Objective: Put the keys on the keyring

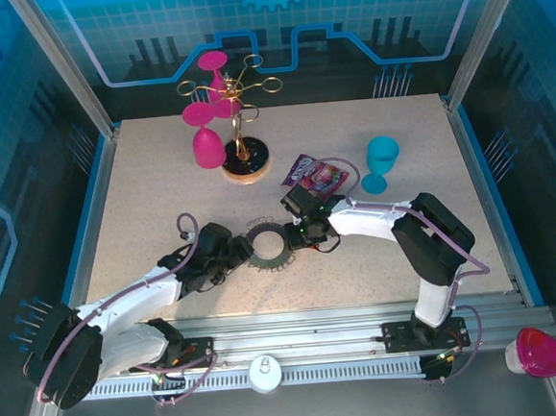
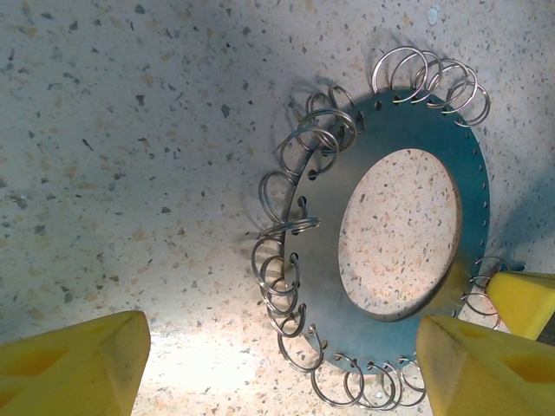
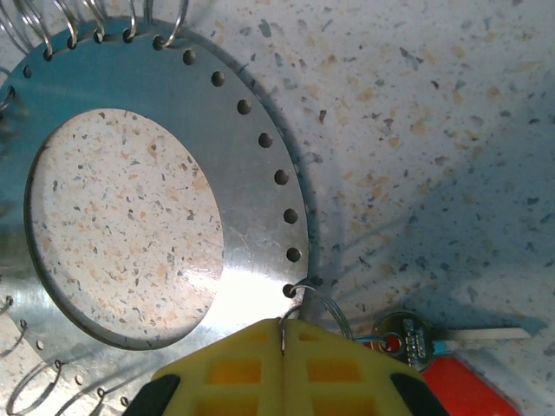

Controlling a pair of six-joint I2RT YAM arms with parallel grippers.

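Keyring (image 3: 260, 217) loop (image 3: 328, 303) pinched in right tool (image 3: 284, 329).

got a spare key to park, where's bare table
Bare table lies between the glass stand and the left edge, and along the right edge past the teal glass. Crowded in the middle: left pincer and right pincer meet at the keyring, the purple packet just behind.

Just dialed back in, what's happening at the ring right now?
The right gripper is shut on a wire loop at the edge of the keyring. The key lies on the table just beside its fingers; whether it is threaded on that loop cannot be told. The left gripper is open at the opposite side of the keyring, gripping nothing.
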